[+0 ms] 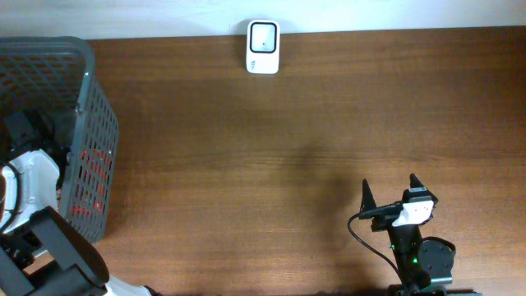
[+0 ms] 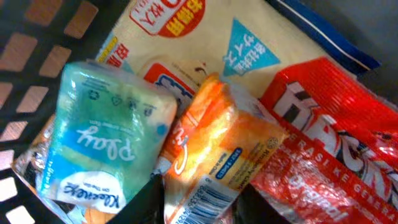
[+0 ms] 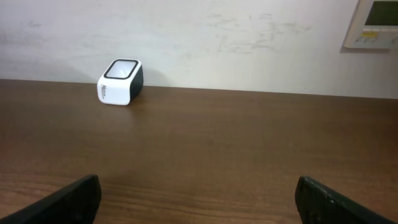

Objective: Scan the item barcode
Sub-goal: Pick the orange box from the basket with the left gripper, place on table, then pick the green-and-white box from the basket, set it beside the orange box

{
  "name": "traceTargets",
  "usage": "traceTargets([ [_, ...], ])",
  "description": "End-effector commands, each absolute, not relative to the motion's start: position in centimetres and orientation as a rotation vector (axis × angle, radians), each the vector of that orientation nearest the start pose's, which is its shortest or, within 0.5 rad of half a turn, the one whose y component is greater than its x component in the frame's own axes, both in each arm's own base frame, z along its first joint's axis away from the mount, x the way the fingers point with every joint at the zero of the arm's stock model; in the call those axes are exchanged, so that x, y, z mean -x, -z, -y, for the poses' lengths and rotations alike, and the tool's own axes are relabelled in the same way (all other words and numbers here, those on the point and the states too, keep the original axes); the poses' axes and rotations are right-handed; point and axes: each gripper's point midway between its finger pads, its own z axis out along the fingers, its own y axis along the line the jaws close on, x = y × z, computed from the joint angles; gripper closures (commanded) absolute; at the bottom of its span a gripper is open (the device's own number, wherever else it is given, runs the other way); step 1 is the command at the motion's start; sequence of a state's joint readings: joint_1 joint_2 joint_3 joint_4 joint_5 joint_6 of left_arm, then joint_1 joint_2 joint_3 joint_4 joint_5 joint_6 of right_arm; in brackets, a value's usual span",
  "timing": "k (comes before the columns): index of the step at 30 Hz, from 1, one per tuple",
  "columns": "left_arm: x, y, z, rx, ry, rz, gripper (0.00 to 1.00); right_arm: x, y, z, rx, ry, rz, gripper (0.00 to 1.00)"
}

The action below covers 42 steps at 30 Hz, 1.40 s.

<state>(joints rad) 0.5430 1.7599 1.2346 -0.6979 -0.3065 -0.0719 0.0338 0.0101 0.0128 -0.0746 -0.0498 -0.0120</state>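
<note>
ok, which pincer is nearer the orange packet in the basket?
Left. The left pincer is down inside the basket, right at the orange packet. The right pincer hangs open over the table at its far right, well away from the basket.

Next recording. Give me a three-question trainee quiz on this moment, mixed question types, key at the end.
1. True or false: the barcode scanner stands on the table, outside the basket.
2. The right gripper is: A) open and empty; B) shut on a carton; C) inside the basket.
3. Fill in: the packet showing its barcode in the left wrist view is ____.
Key: 1 true; 2 A; 3 orange.
</note>
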Motion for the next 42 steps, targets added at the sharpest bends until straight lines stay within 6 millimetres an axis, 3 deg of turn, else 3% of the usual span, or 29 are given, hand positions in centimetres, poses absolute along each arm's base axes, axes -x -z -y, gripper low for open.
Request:
traceTargets([
  [1,-32.3,-8.6,-25.0,0.92,-0.498,-2.623,1.0,-24.5,-15.7,-1.9,0.089,-0.061,-1.643,0.01],
  [3,-35.4,-13.3,-24.1,0.848,-0.349,-2.497,1.0,-24.5,-15.7,-1.9,0.089,-0.061,-1.643,0.02],
  [5,-37.1,-23.4,-24.2,0.765,-0.334,-2.254,1.0,-24.5,-15.7,-1.9,0.089,-0.061,-1.643,0.02],
  [6,-37.7,-28.3,-22.4,0.677,-0.24,-2.146,1.0,-24.5,-15.7,-1.9,0.09,-0.061,-1.643,0.01],
  [7,-38.0,-33.0,-19.8,0.555,-0.116,-2.041,1.0,-24.5,-15.7,-1.9,0.089,-0.061,-1.643,0.02],
  [8,-38.0,-38.0,-15.4,0.354,0.072,-1.92,1.0,-24.5,-15.7,-1.9,0.09,-0.061,-1.643,0.01],
  [10,-37.1,-43.0,-6.0,0.023,0.477,-1.792,1.0,-24.5,-15.7,-1.9,0.089,-0.061,-1.643,0.01],
  [11,-36.9,-43.9,-2.0,-0.088,0.617,-1.769,1.0,-24.5,-15.7,-1.9,0.089,-0.061,-1.643,0.01],
  [13,-37.5,-43.0,5.0,-0.224,0.727,-1.803,1.0,-24.5,-15.7,-1.9,0.089,-0.061,-1.643,0.02],
  [14,-38.5,-41.4,8.1,-0.246,0.732,-1.857,1.0,-24.5,-15.7,-1.9,0.089,-0.061,-1.643,0.02],
  [15,-40.3,-37.4,10.5,-0.198,0.639,-1.992,1.0,-24.5,-15.7,-1.9,0.09,-0.061,-1.643,0.01],
  [17,-42.3,-30.8,13.1,-0.162,0.448,-2.187,1.0,-24.5,-15.7,-1.9,0.089,-0.061,-1.643,0.02],
  [18,-43.1,-27.5,15.0,-0.155,0.411,-2.268,1.0,-24.5,-15.7,-1.9,0.089,-0.061,-1.643,0.02],
  [19,-44.2,-22.6,17.9,-0.118,0.379,-2.368,1.0,-24.5,-15.7,-1.9,0.089,-0.061,-1.643,0.01],
  [21,-45.1,-16.5,21.5,-0.111,0.382,-2.468,1.0,-24.5,-15.7,-1.9,0.089,-0.061,-1.643,0.02],
  [22,-45.2,-13.7,23.1,-0.035,0.419,-2.52,1.0,-24.5,-15.7,-1.9,0.089,-0.061,-1.643,0.01],
  [24,-45.0,-10.2,25.7,0.199,0.515,-2.577,1.0,-24.5,-15.7,-1.9,0.089,-0.061,-1.643,0.01],
  [25,-44.7,-9.7,27.7,0.314,0.638,-2.591,1.0,-24.5,-15.7,-1.9,0.089,-0.061,-1.643,0.02],
  [26,-44.6,-10.1,30.1,0.316,0.79,-2.577,0.99,-24.5,-15.7,-1.9,0.089,-0.061,-1.643,0.01],
  [29,-44.2,-10.6,33.7,0.223,0.924,-2.536,0.95,-24.5,-15.7,-1.9,0.09,-0.061,-1.643,0.01],
  [32,-43.4,-10.2,35.5,0.18,0.901,-2.523,0.59,-24.5,-15.7,-1.9,0.089,-0.061,-1.643,0.02],
  [33,-43.4,-10.3,35.7,0.143,0.874,-2.507,0.24,-24.5,-15.7,-1.9,0.089,-0.061,-1.643,0.02],
  [34,-43.7,-10.6,35.9,0.041,0.852,-2.473,0.07,-24.5,-15.7,-1.9,0.089,-0.061,-1.643,0.01],
  [36,-44.8,-12.7,35.5,-0.111,0.809,-2.393,0.09,-24.5,-15.7,-1.9,0.089,-0.061,-1.643,0.01],
  [38,-46.0,-17.5,33.4,-0.139,0.792,-2.296,0.15,-24.5,-15.7,-1.9,0.089,-0.061,-1.643,0.01],
  [40,-46.6,-24.3,28.9,-0.185,0.723,-2.172,0.24,-24.5,-15.7,-1.9,0.09,-0.061,-1.643,0.02],
  [41,-46.4,-27.2,26.0,-0.206,0.668,-2.124,0.25,-24.5,-15.7,-1.9,0.09,-0.061,-1.643,0.01],
  [42,-45.9,-30.3,22.0,-0.208,0.591,-2.082,0.13,-24.5,-15.7,-1.9,0.089,-0.061,-1.643,0.01],
])
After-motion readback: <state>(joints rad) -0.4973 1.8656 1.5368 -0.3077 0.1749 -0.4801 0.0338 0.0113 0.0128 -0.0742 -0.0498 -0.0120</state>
